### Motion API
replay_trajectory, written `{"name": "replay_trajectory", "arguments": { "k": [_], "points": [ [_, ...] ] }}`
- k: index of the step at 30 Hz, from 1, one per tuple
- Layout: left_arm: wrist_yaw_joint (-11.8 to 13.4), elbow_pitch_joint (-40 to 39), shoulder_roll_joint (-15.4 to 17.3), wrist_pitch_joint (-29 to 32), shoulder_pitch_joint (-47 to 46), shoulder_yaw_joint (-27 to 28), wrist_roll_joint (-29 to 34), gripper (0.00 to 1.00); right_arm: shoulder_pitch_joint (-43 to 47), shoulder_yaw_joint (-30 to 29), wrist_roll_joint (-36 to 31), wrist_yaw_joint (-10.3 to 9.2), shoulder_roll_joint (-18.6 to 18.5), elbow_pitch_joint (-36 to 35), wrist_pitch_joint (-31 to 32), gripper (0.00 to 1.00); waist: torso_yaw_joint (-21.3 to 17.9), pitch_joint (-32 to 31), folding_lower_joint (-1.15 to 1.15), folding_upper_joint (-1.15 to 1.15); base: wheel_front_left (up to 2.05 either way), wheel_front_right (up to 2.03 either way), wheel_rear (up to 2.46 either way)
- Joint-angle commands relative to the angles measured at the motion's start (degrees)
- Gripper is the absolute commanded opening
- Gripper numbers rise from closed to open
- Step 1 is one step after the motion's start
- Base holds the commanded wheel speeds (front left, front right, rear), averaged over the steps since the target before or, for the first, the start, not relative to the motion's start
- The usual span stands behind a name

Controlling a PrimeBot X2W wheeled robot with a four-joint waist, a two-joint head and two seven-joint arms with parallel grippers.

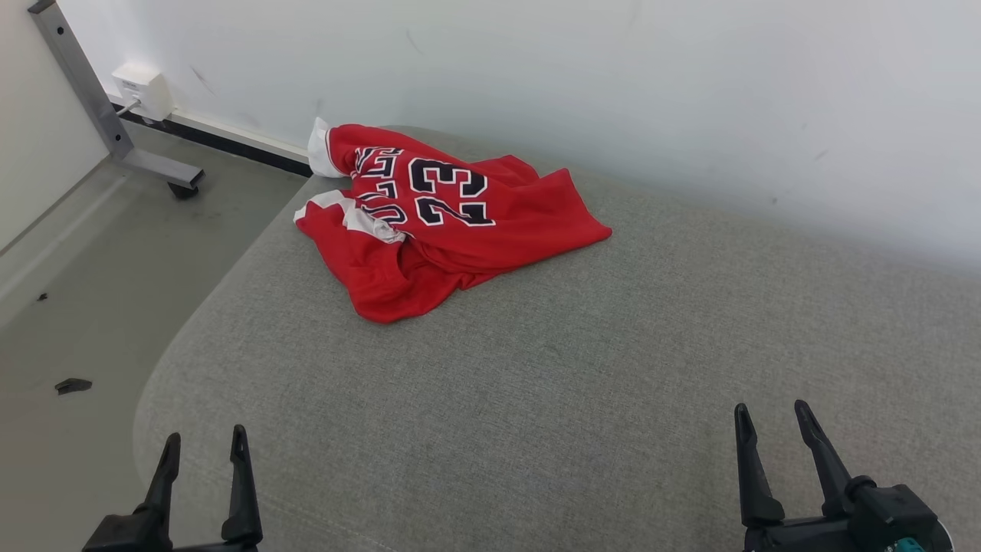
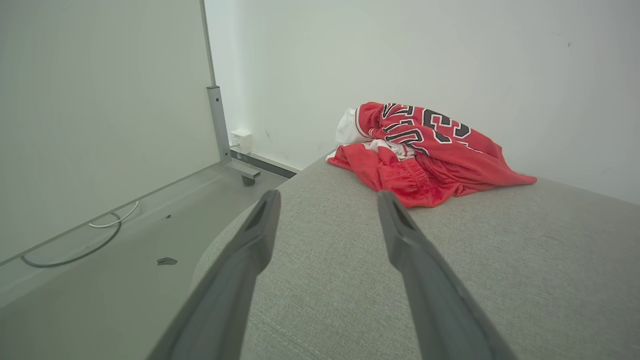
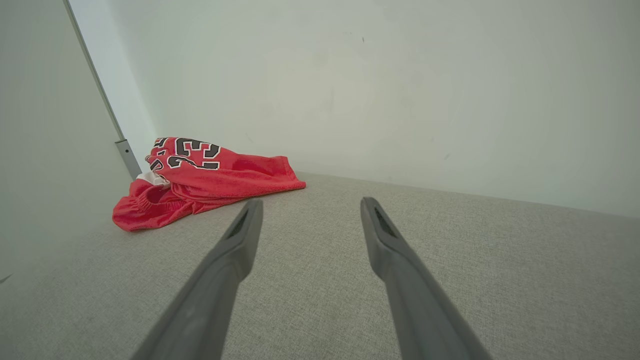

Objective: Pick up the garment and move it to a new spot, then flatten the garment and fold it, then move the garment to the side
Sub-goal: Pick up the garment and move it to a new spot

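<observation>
Head view: left claw [image 1: 205,447] and right claw [image 1: 771,420] spread, empty.

Open grey cushion [image 1: 575,368] before the crumpled jersey [image 1: 452,230] — wall [image 1: 651,92] just behind it, floor [image 1: 100,291] at left

Grey fabric cushion [image 1: 536,399] against white wall [image 1: 613,92], far. Metal stand leg [image 1: 84,84] with caster [image 1: 184,190] far left, white socket box [image 1: 144,88] beside it. Dark scrap [image 1: 73,386] on floor [image 1: 115,268], left.
</observation>
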Motion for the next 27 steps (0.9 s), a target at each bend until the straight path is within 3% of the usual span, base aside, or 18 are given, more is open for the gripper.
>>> {"name": "replay_trajectory", "arguments": {
  "k": [1, 13, 20, 27],
  "points": [
    [0.4, -0.3, 0.2, -0.1, 0.8, 0.3, -0.3, 1.00, -0.3, 0.2, 0.0, -0.12, -0.1, 0.1, 0.0, 1.00, -0.1, 0.1, 0.00, 0.00, 0.00, 0.00, 0.00],
    [0.3, -0.6, 0.3, -0.1, -3.9, 2.0, -2.3, 1.00, -2.1, -0.3, -2.3, -0.12, -0.1, -0.4, 0.0, 1.00, -3.9, 3.6, 0.00, 0.00, 0.00, 0.00, 0.00],
    [-1.5, 0.8, 2.4, -0.1, -14.3, 3.9, -4.4, 1.00, -5.0, -2.3, -4.8, -0.12, -0.1, -1.3, 0.0, 1.00, -10.4, 10.0, 0.00, 0.00, 0.00, 0.00, 0.00],
    [-3.0, 2.1, 6.8, 1.9, -28.7, 4.9, -6.0, 1.00, -9.1, -5.6, -7.0, -0.12, -0.1, -4.0, 0.0, 1.00, -18.5, 18.8, 0.00, 0.00, 0.00, 0.00, 0.00]
  ]
}}
